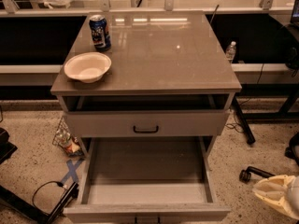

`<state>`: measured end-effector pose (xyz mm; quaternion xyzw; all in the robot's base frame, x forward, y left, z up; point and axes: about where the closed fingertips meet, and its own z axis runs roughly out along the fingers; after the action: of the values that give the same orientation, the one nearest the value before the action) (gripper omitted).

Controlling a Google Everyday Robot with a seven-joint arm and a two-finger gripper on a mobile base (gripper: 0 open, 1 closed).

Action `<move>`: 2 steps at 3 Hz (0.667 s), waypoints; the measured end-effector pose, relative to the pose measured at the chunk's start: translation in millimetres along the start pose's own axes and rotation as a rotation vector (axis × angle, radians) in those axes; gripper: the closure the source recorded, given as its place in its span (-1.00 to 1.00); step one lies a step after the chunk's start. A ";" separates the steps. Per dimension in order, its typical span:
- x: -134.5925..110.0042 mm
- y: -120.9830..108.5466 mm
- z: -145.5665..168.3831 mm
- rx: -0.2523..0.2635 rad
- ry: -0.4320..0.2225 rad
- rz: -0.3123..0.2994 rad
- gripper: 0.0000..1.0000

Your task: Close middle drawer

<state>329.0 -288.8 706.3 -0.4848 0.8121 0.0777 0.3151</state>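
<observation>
Middle drawer [145,213]: at 6 o'clock, pulled far out, front toward the camera. Closing apparently not begun.
Tool [276,194]: at 4 o'clock, well apart from the drawer and touching nothing; how far open, cannot tell.
Remaining: approach and entire push.

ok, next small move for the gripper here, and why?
Probably bring the gripper left, from the view's lower right to a spot in front of the middle drawer. That drawer is pulled far out, and the gripper sits off to its right, not touching it, so it cannot push yet.
</observation>
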 end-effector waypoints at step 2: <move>-7.0 21.8 19.9 0.008 0.085 -0.070 1.00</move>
<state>321.8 -263.7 690.8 -0.5145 0.8078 0.0427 0.2846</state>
